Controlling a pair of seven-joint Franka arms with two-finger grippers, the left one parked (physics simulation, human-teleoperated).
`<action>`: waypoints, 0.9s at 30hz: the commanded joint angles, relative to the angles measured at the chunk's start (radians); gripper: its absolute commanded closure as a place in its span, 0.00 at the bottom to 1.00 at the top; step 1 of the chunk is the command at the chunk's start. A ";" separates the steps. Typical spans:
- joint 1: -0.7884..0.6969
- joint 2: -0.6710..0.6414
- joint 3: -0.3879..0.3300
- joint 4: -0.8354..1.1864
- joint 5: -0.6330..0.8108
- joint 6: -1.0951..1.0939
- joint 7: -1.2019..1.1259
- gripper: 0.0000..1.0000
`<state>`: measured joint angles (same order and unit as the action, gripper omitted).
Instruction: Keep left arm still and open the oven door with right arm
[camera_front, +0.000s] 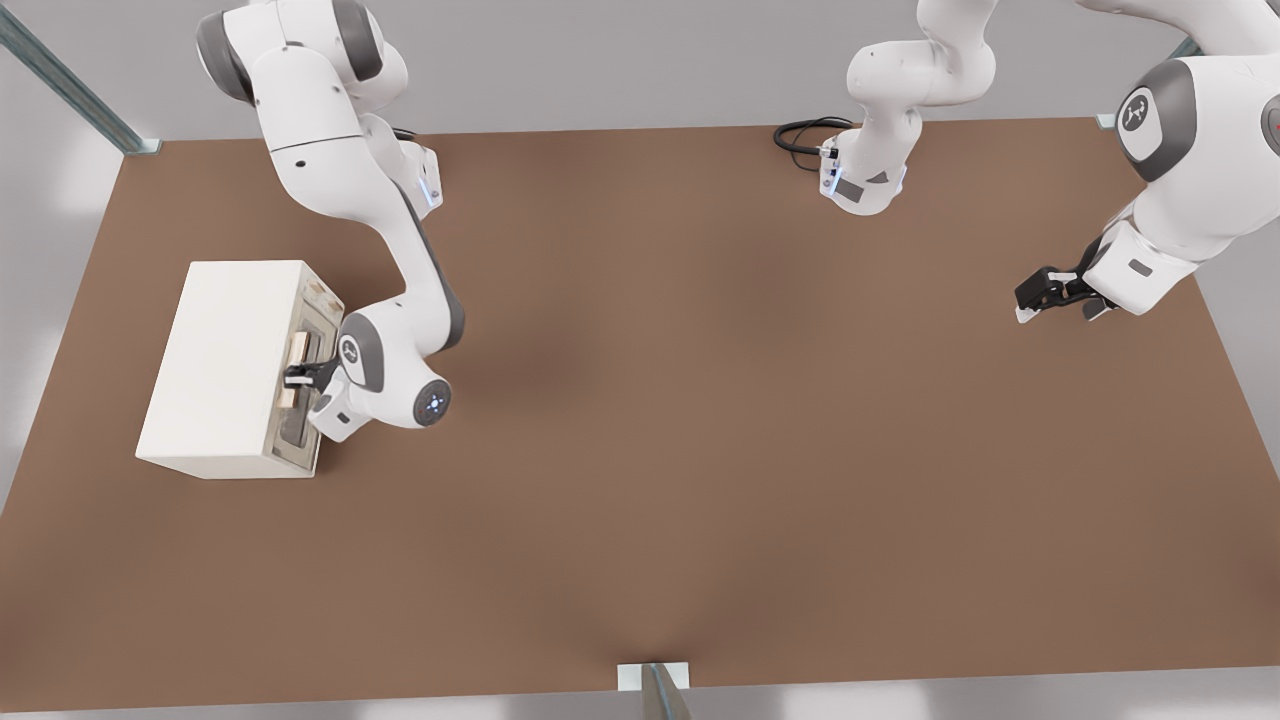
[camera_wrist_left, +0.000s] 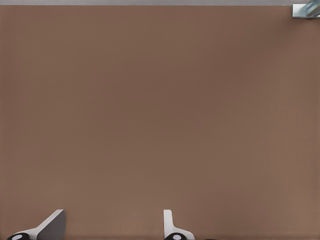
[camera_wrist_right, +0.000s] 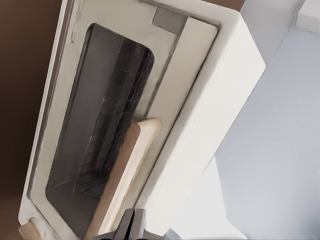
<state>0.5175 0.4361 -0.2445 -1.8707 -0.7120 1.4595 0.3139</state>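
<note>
On the front view's left of the brown desk (camera_front: 700, 450), a small white box oven (camera_front: 225, 370), its cream-white oven door (camera_front: 308, 385) facing right, seemingly shut against the body. Pressed up to that door, the right arm (camera_front: 400, 300), reaching down from the far edge. At the pale wooden bar handle (camera_wrist_right: 125, 175), the black gripper (camera_front: 303, 376), fingers (camera_wrist_right: 132, 227) shut on nothing beside the bar near its middle. Behind the handle, the dark window (camera_wrist_right: 100, 125).
</note>
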 joint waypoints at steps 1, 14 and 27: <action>-0.001 0.000 -0.010 -0.005 0.000 0.009 0.056 1.00; -0.011 0.006 -0.016 -0.033 -0.009 0.058 0.057 1.00; -0.008 0.013 -0.016 -0.033 -0.007 0.070 0.065 1.00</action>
<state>0.5093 0.4500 -0.2607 -1.9041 -0.7213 1.5250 0.3601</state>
